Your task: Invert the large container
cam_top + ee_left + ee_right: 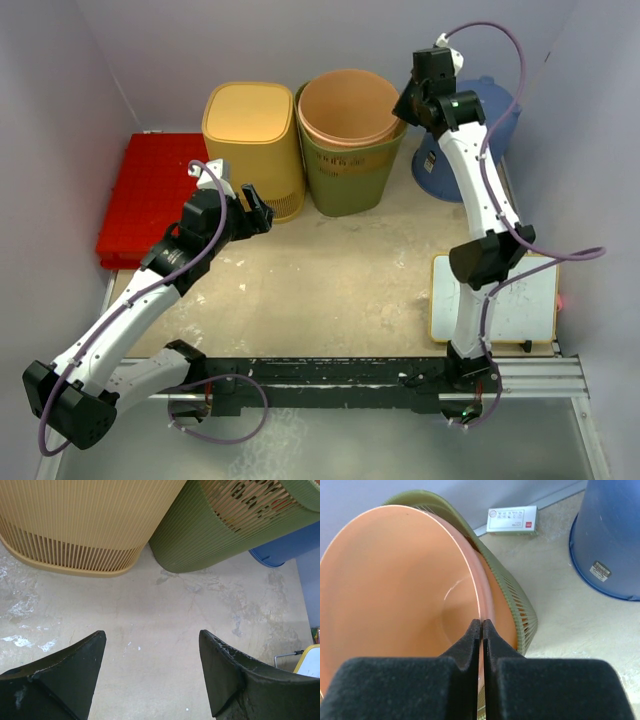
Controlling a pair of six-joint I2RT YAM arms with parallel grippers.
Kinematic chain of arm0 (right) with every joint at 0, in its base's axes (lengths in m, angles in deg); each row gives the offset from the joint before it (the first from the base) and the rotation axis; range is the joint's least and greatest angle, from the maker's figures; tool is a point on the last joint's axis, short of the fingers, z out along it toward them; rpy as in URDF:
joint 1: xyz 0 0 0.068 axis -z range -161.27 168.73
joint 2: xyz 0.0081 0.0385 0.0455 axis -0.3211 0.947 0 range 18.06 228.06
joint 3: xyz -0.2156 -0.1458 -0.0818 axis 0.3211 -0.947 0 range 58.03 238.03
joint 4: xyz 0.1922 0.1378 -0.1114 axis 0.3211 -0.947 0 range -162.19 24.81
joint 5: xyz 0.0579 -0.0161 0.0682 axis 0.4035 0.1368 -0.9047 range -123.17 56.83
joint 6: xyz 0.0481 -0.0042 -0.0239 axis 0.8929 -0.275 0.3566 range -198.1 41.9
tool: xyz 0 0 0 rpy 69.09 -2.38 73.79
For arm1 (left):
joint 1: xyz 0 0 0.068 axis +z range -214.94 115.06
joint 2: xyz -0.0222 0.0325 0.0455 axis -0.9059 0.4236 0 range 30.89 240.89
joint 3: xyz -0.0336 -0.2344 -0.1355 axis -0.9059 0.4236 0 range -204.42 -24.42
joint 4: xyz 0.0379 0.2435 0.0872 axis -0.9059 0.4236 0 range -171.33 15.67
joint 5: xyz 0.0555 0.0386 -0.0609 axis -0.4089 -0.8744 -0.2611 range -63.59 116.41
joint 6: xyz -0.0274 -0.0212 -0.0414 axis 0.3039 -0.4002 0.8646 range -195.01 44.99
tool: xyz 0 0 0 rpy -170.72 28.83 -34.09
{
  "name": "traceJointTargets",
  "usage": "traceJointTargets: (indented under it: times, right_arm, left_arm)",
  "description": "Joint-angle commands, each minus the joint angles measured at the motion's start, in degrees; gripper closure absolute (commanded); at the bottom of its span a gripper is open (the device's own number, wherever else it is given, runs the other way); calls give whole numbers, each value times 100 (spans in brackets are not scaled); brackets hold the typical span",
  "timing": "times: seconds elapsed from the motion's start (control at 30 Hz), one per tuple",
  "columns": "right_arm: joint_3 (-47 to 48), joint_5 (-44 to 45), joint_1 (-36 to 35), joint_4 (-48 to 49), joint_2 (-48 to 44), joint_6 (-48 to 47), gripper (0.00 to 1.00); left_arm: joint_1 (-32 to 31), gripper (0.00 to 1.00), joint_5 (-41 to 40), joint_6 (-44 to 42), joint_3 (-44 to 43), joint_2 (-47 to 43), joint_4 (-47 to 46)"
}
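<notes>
A large orange container [348,100] stands open side up, nested inside a green slatted basket [350,185] at the back of the table. My right gripper [405,105] is shut on the orange container's right rim; in the right wrist view the pads [482,622] pinch the thin rim of the orange container [395,595] above the green basket [515,600]. My left gripper [262,215] is open and empty, high over the table, in front of the yellow basket [255,135]. In the left wrist view the left gripper [152,640] faces the gap between the yellow basket [85,520] and the green basket [215,535].
An upturned blue bucket [495,125] stands right of the green basket, also in the right wrist view [615,535]. A red crate [150,195] sits at the left, a whiteboard [495,298] at the front right. A white box [512,520] lies by the back wall.
</notes>
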Motion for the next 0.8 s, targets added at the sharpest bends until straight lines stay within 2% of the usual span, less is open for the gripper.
traceJointTargets:
  times: [0.0, 0.5, 0.6, 0.77]
  right_arm:
    - [281, 3, -25, 792, -709, 78, 100]
    - [-496, -155, -34, 1529, -1930, 35, 100]
    - [-743, -203, -34, 1704, -2137, 41, 100]
    - [-768, -234, -34, 1647, -2090, 24, 100]
  left_arm:
    - [-5, 27, 41, 36, 13, -47, -289]
    - [-5, 27, 101, 119, -94, -39, -422]
    - [-5, 27, 143, 143, -441, -13, -446]
    - [-5, 21, -20, 500, -1282, 37, -827]
